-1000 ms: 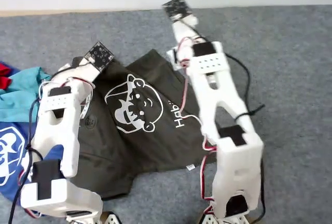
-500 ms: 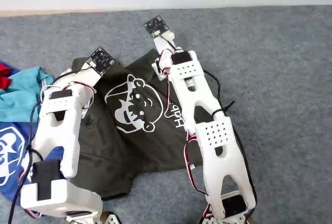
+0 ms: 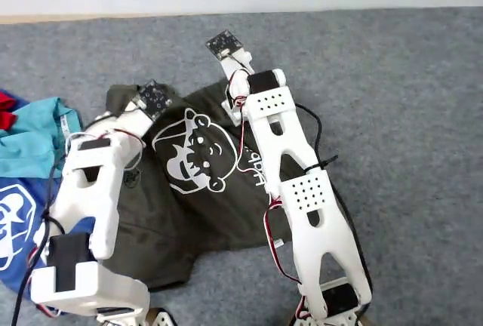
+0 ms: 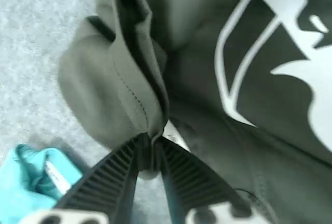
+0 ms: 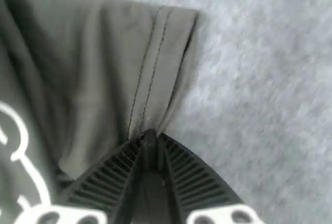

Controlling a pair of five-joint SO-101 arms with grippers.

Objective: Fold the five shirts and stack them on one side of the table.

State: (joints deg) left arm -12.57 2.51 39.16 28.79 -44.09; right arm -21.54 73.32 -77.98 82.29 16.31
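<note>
A dark olive shirt [image 3: 204,190] with a white bear print lies spread across the middle of the grey table. My left gripper [image 4: 150,154] is shut on a bunched fold of the dark shirt [image 4: 124,79] at its sleeve on the pile side; in the high view that left gripper [image 3: 145,109] sits at the shirt's far left corner. My right gripper [image 5: 149,137] is shut on the hem of the other sleeve [image 5: 155,63], which lies flat on the grey surface. From above, the right gripper [image 3: 229,68] stands at the shirt's far edge.
A pile of other shirts lies at the left edge: a teal one [image 3: 30,141], a blue one with white print [image 3: 15,224] and a bit of red [image 3: 6,109]. The teal shirt [image 4: 36,177] lies close to my left gripper. Bare grey table [image 3: 407,115] stretches to the right.
The right arm has swung left, and its gripper has come down and shut on the sleeve at the shirt's far edge. The left gripper has shifted slightly right and nearer with its fold.
</note>
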